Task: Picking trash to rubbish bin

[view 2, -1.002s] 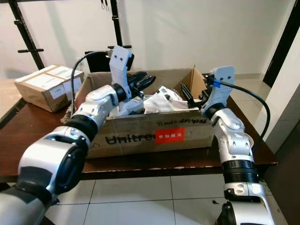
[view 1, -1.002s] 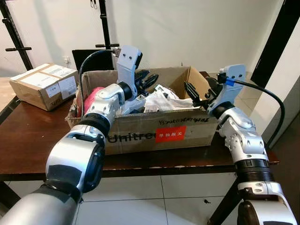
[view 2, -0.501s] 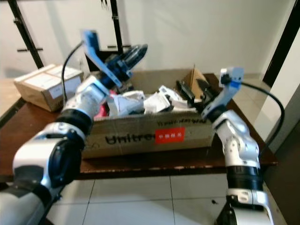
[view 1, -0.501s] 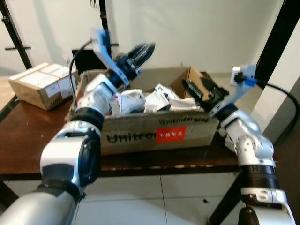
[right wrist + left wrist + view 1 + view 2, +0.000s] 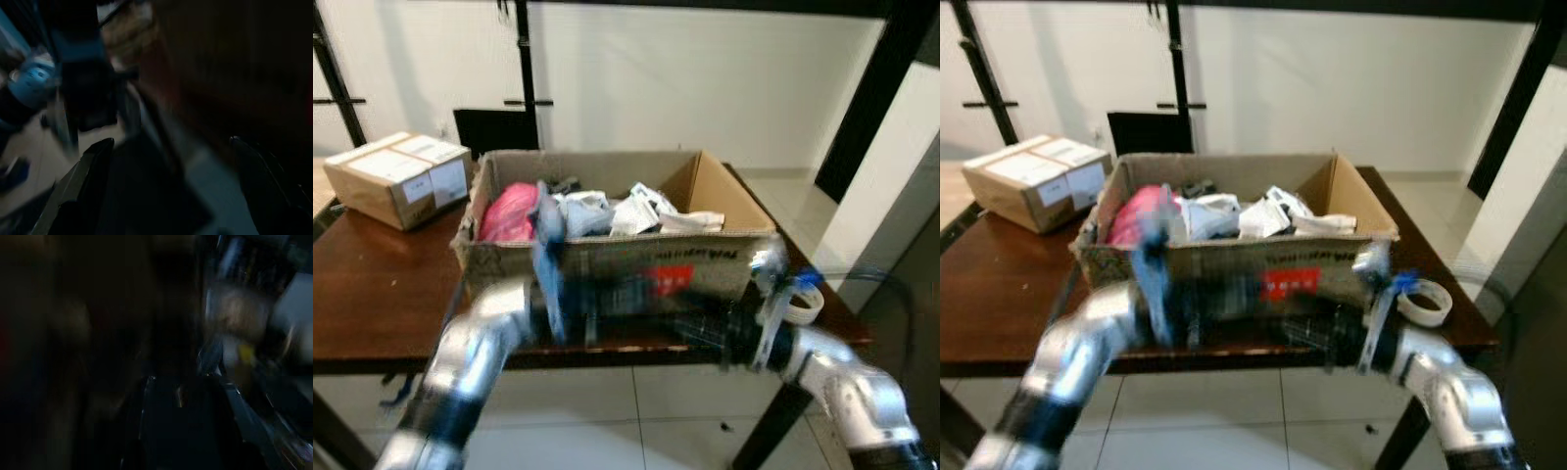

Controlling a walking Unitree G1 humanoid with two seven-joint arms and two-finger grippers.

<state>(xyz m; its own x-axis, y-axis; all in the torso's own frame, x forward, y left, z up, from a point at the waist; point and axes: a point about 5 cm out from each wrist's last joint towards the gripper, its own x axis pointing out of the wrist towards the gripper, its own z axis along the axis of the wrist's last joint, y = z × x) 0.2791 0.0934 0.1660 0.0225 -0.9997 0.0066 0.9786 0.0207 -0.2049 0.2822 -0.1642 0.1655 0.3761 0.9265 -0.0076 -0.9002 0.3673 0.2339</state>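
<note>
An open cardboard box [image 5: 720, 201] stands on the dark wooden table [image 5: 372, 289]. It holds crumpled white paper trash [image 5: 631, 211] and a pink bag [image 5: 509, 213]. Both arms are smeared by motion in front of the box's near wall, at the table's edge. My left gripper [image 5: 607, 299] is a dark blur below the box's printed side. My right gripper [image 5: 705, 331] sits lower, to the right of it. In the right wrist view its two black fingers [image 5: 90, 164] stand wide apart with nothing between them. The left wrist view is dark and blurred.
A smaller taped cardboard box [image 5: 396, 176] lies at the table's far left. A roll of tape [image 5: 803, 302] rests on the table right of the big box. A black chair back [image 5: 494, 127] and metal stand [image 5: 524, 59] are behind. Tiled floor lies below.
Both arms have dropped fast from above the box's rim to in front of its near wall. The camera has tilted, and the tape roll has come into view.
</note>
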